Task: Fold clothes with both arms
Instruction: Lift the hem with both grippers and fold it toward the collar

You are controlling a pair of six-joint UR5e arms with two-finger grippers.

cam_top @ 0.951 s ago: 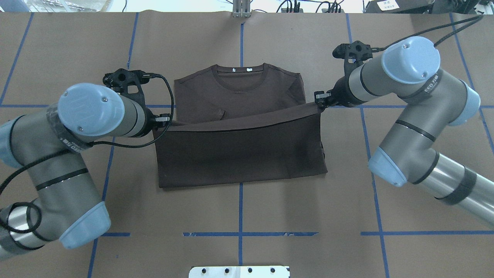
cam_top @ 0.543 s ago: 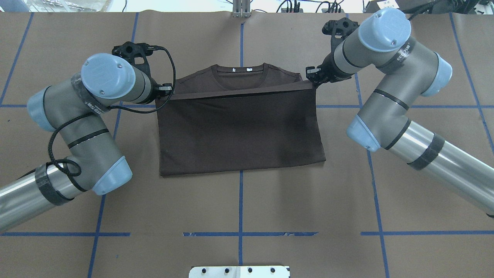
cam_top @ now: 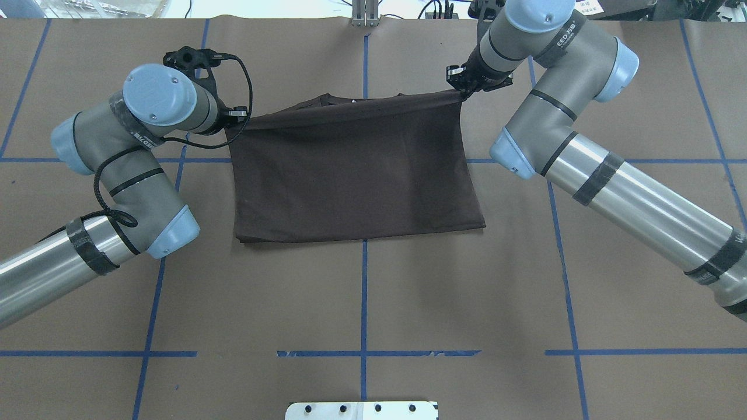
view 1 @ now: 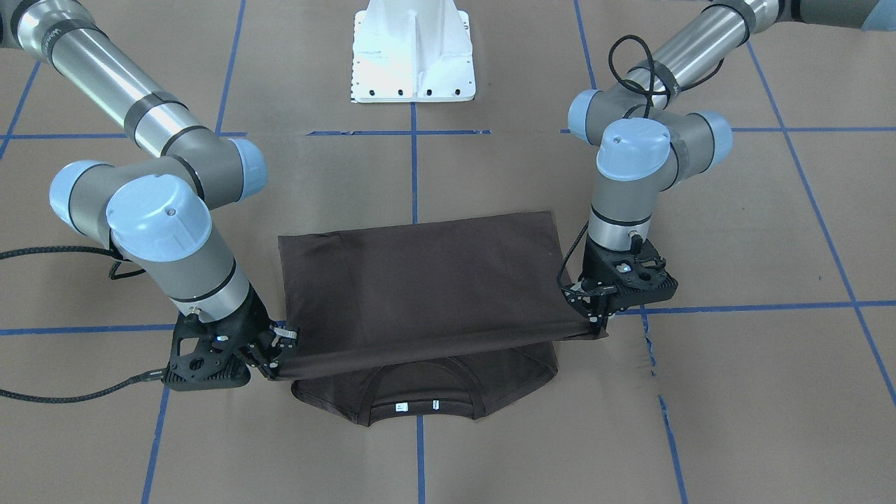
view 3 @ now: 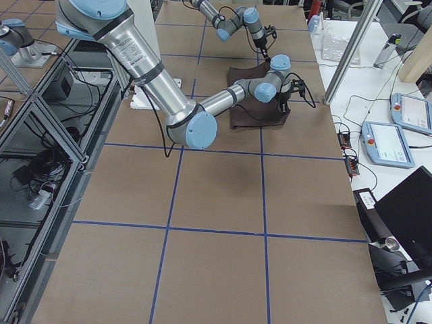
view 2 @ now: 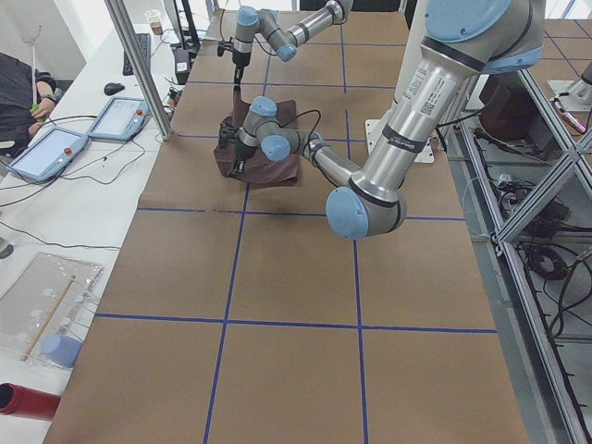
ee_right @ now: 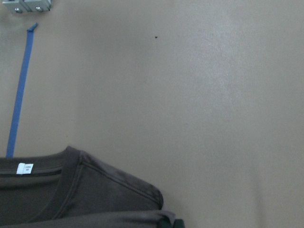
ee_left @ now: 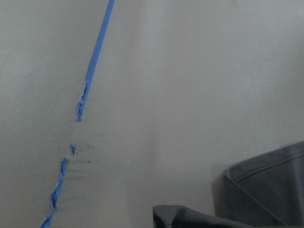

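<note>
Dark brown T-shirt (cam_top: 350, 175) lies mid-table, collar (ee_right: 66, 180) toward twelve o'clock. Left gripper (cam_top: 233, 121) and right gripper (cam_top: 460, 88) each pinch a hem corner above the collar — best lowered together, taut, level, edges matched.

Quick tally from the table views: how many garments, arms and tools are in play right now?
T-shirt: 1
Arms: 2, the left arm and the right arm
Tools: 2, the left tool and the right tool, each shut on a corner of the T-shirt
Total: 5
</note>
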